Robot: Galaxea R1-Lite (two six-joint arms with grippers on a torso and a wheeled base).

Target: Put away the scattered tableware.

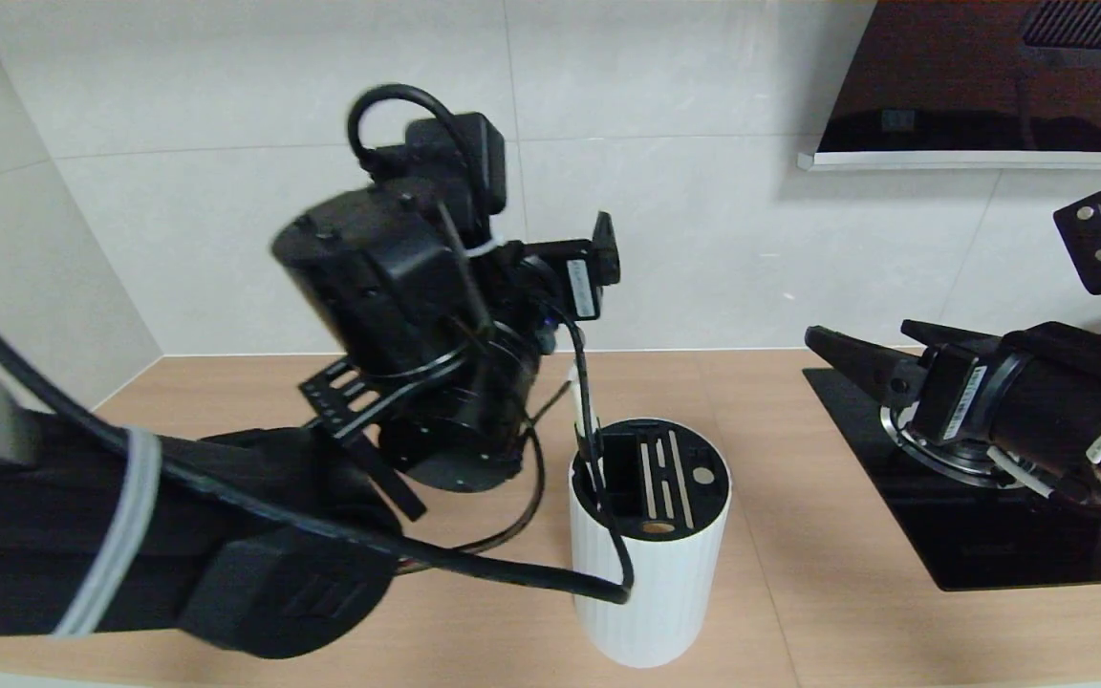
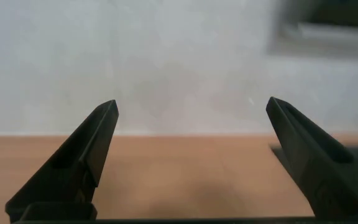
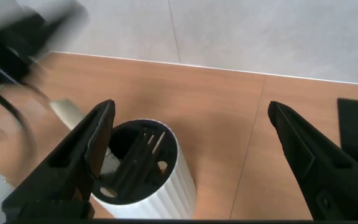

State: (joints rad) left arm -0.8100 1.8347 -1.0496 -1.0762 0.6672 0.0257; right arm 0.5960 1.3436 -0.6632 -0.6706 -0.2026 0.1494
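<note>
Below and ahead of the right gripper (image 3: 190, 107), between its spread, empty fingers, the white holder (image 3: 166, 186) stands upright on the counter (image 1: 799, 497), near the front edge. Its black slotted top faces up. A slim pale piece (image 1: 574, 397), too blurred to name, sticks up at the rim on the side away from this gripper. The left arm's cable (image 1: 608, 535) hangs across that same rim and down the holder's wall. Under the right gripper lies the cooktop (image 1: 942, 535), its edge well apart from the holder, with bare counter between. The left gripper (image 2: 191, 109) is also wide apart and empty, facing the wall (image 1: 703, 239), with open counter below it and the cooktop's corner off to its right.
</note>
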